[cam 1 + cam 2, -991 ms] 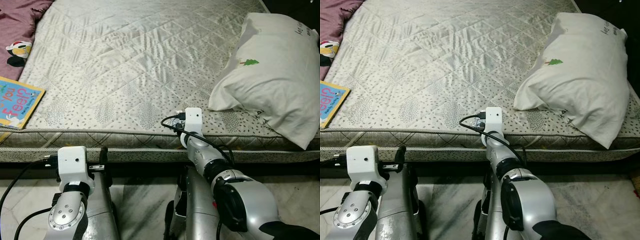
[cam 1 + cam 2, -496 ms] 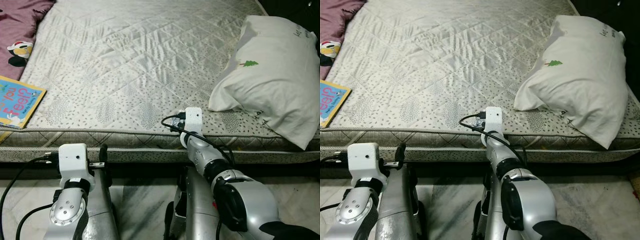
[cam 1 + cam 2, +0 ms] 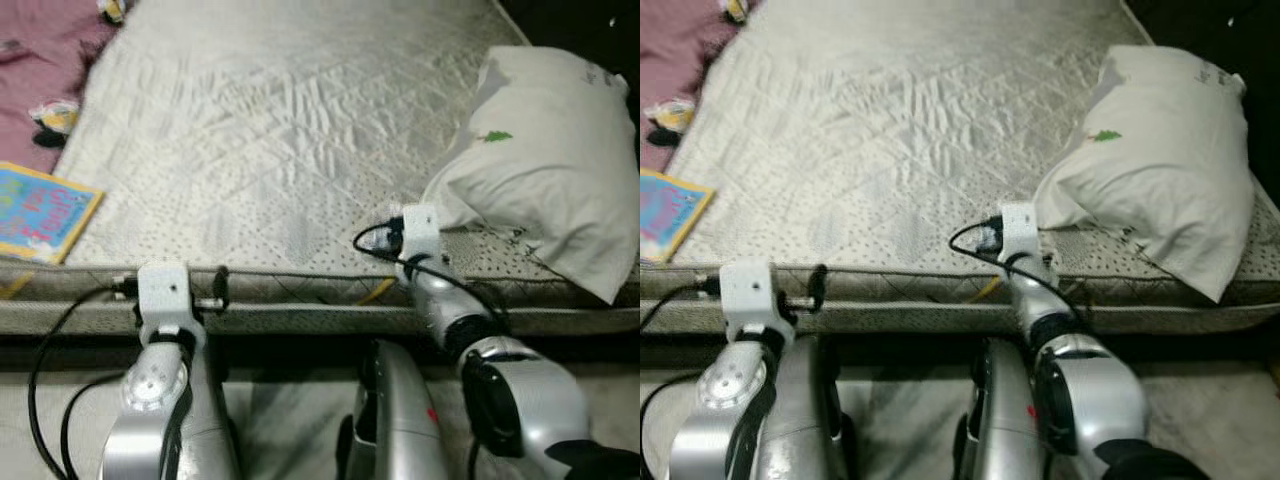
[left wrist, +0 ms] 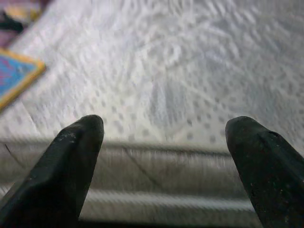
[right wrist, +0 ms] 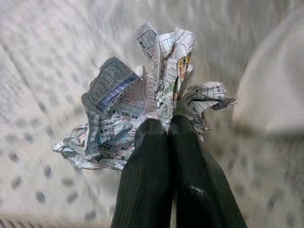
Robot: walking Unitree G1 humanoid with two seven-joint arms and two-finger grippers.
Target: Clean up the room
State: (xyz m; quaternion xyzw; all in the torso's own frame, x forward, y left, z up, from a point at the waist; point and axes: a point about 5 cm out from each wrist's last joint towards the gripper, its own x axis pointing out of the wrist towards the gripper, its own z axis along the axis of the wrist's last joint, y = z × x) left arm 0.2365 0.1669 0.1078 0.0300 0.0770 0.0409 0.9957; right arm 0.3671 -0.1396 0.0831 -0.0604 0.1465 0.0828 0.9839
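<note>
A crumpled ball of newspaper [image 5: 118,118] is pinched in my right gripper [image 5: 164,124], whose two black fingers are shut together on it above the patterned mattress. In the eye views the right wrist [image 3: 418,228] sits at the bed's front edge, just beside the corner of the white pillow [image 3: 550,170]. My left gripper [image 4: 166,128] is open with nothing between its fingers [image 4: 76,147], pointing at the front edge of the mattress [image 3: 270,130]. The left wrist [image 3: 165,290] hangs level with that edge.
A colourful children's book [image 3: 45,210] lies on the bed's left front corner. A maroon blanket [image 3: 40,50] with cartoon prints covers the far left. The marble floor [image 3: 290,400] runs along the bed's side under my arms.
The view has blurred and shifted a little. My right wrist has moved right, closer to the pillow's corner. My left wrist has risen to the level of the mattress edge.
</note>
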